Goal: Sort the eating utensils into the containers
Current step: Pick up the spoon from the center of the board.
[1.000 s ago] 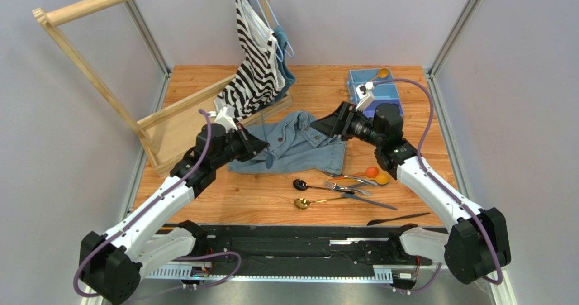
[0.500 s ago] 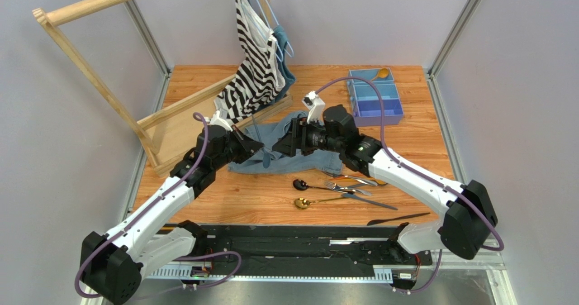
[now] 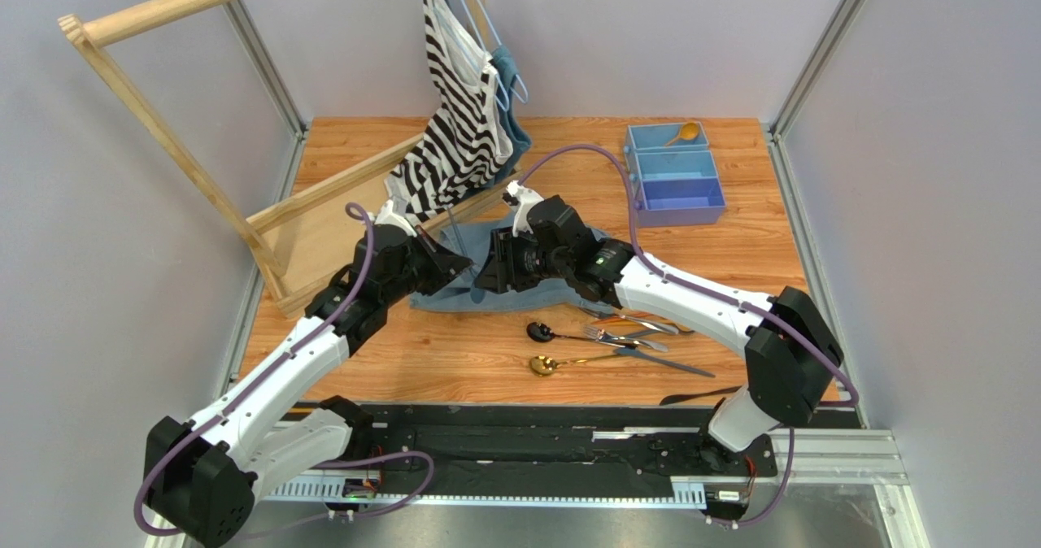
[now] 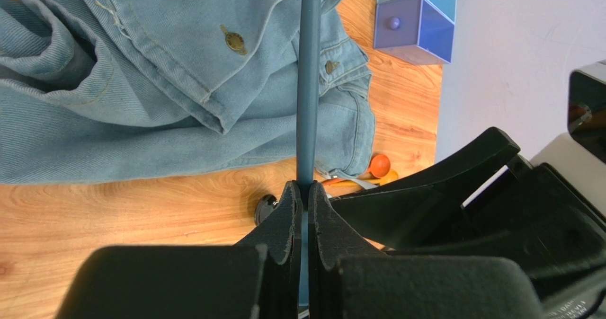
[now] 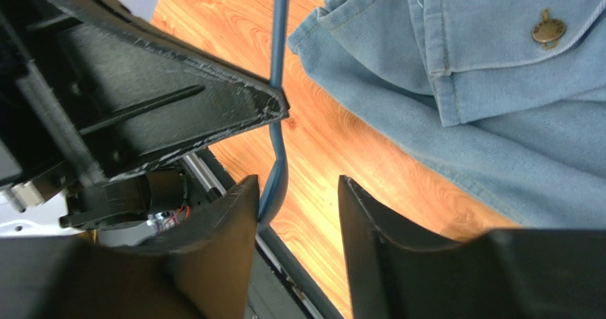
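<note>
Holding a slim blue plastic utensil [image 4: 309, 85] above the crumpled denim shirt [image 4: 142, 85], our left jaws clamp its handle; our right jaws, half-spread, straddle it. We judge a handover: right must close, left release, then carry to the light blue three-compartment tray [image 3: 675, 201], far right.

The right gripper [image 5: 297, 191] fills the bottom edge, its two dark fingers [image 5: 213, 227] standing apart. In the gap, close to the finger on the picture's left, hangs the lower end of a slim blue utensil [image 5: 280, 35], which runs up out of frame. The left gripper [image 5: 263, 104], black and wedge-shaped, touches it at its bend. To the right a denim shirt [image 5: 462, 106] with a brass button [image 5: 548, 29] lies on the wooden table [image 5: 334, 141].
</note>
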`<state>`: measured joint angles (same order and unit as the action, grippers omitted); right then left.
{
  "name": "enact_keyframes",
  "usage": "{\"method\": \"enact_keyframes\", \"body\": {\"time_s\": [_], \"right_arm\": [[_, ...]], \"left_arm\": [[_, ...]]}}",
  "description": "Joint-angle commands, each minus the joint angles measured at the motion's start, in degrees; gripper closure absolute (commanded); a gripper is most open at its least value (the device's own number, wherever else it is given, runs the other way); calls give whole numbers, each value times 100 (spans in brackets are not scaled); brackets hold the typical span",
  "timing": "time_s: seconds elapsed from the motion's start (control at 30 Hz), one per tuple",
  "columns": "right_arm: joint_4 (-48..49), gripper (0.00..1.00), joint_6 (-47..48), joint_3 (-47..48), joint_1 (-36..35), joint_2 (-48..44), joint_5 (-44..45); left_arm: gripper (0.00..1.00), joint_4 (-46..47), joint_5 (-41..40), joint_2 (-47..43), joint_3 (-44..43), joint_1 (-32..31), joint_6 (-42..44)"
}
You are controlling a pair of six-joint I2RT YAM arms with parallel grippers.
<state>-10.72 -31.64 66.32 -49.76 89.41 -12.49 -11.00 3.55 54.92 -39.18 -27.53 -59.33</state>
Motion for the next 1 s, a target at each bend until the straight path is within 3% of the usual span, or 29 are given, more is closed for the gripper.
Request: {"method": "enact_keyframes", "body": {"time_s": [0.0, 0.17, 0.27, 0.53, 0.73, 0.77, 0.83, 0.87, 0.97], "right_arm": [[0, 62, 70, 346, -25, 200, -16], [62, 78, 105, 354, -78, 288, 1], [35, 100, 175, 346, -78, 297, 10], [-9, 100, 544, 328, -52, 191, -173], [421, 100, 562, 135, 203, 297, -947], [491, 100, 614, 118, 221, 305, -1096], [466, 100, 729, 117, 221, 314, -1159], [318, 100, 868, 161, 230, 323, -1255], [98, 100, 1193, 240, 247, 297, -1545]], "left_arm": [[100, -42, -109, -121, -336, 37, -79], [100, -103, -214, -192, -363, 37, -96], [100, -138, -276, -262, -371, 37, -88], [97, -244, -163, -359, -371, 37, 263], [63, -402, 84, -323, -459, 37, 791], [47, -411, 93, -332, -442, 37, 826], [33, -464, 67, -394, -415, 37, 923], [21, -490, 41, -420, -398, 37, 958], [14, -517, -30, -561, -336, 37, 1099]]}}
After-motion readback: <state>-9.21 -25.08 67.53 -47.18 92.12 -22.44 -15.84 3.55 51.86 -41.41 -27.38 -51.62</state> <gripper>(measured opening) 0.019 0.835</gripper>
